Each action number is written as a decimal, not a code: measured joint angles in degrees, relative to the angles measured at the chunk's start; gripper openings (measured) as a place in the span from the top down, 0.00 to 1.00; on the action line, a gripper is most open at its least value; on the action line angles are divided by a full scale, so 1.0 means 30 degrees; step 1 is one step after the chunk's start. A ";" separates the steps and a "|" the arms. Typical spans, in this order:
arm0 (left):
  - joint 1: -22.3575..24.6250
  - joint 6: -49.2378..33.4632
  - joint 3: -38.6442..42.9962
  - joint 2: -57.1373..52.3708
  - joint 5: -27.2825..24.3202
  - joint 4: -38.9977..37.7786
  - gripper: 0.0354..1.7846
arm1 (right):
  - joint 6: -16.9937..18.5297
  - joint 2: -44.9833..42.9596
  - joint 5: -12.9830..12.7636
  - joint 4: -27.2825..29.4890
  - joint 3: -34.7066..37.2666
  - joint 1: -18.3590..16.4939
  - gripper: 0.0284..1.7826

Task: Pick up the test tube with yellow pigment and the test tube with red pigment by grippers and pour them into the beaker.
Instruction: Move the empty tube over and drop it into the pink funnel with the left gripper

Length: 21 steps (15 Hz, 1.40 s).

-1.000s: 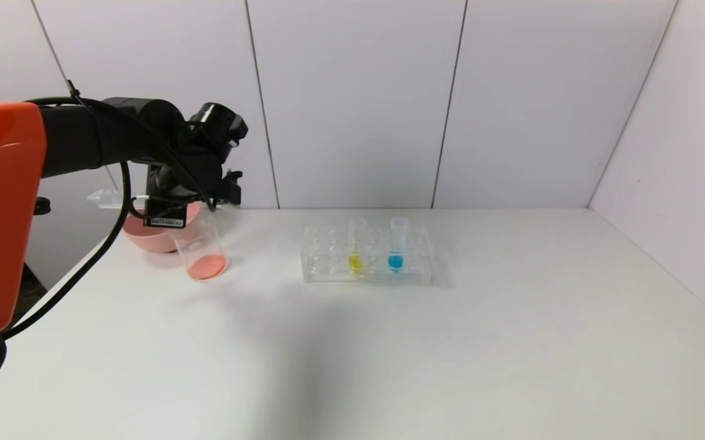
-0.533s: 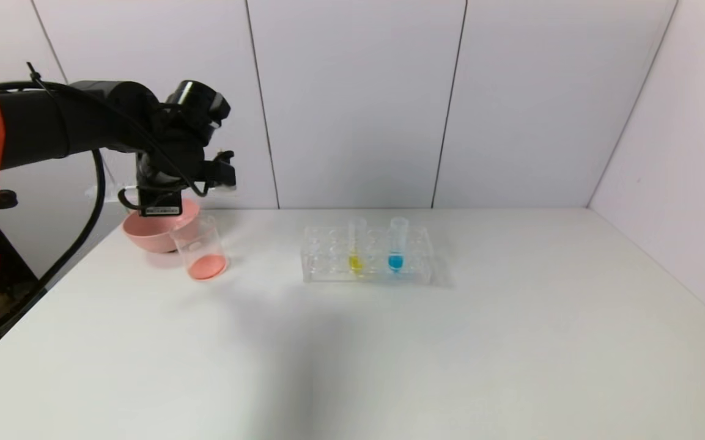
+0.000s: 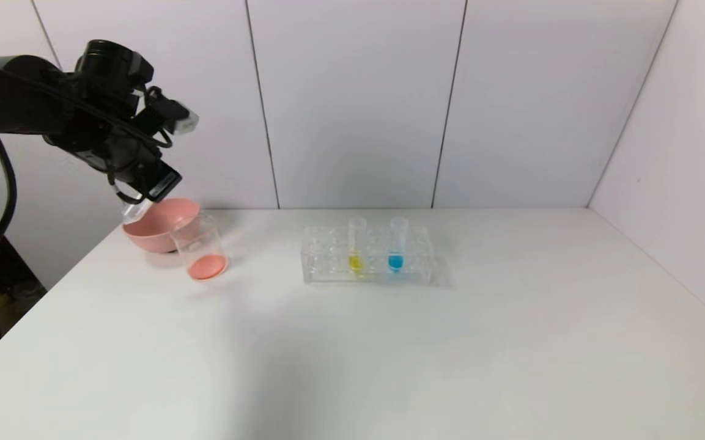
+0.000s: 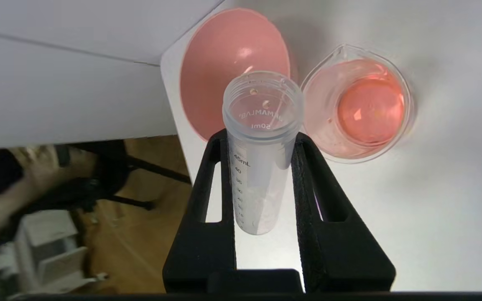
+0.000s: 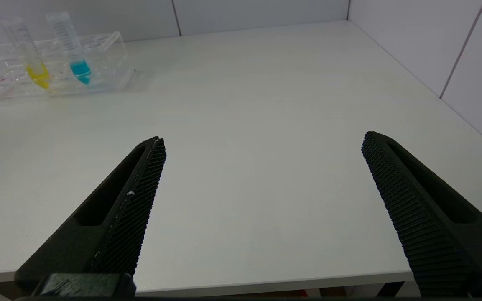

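Beaker (image 3: pixel 200 249) just right of bowl (image 3: pixel 155 227); rack (image 3: pixel 367 255) farther right.

bowl (image 3: pixel 158 227) pink | beaker (image 3: pixel 200 247) liquid red-orange | tube tips yellow (image 3: pixel 356 263), blue (image 3: pixel 395 262)

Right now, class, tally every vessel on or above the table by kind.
Test tubes: 3 (emptied one in the left gripper, yellow, blue)
Beaker: 1
Pink bowl: 1
Tube rack: 1
Total: 6
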 joint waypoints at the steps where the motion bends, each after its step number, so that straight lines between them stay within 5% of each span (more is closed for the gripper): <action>1: 0.0223 -0.1443 0.1394 -0.0492 -0.0093 -0.1313 0.78 | 0.0000 0.0000 0.0000 -0.0008 0.0000 0.0000 0.04; 6: 0.0772 -0.6112 0.9793 -0.2613 0.0028 -1.3174 0.78 | 0.0000 0.0000 0.0000 0.0000 0.0000 0.0000 0.04; 10: 0.0931 -0.7948 1.2999 -0.2678 0.1719 -2.2719 0.78 | 0.0000 0.0000 0.0000 0.0000 0.0000 0.0000 0.04; 14: 0.1552 -0.9757 1.2540 -0.1032 0.1987 -2.4162 0.78 | 0.0000 0.0000 0.0000 0.0000 0.0000 0.0000 0.04; 21: 0.2857 -1.1366 0.7753 0.3718 0.1674 -2.2914 0.78 | 0.0000 0.0000 0.0000 0.0000 0.0000 0.0000 0.04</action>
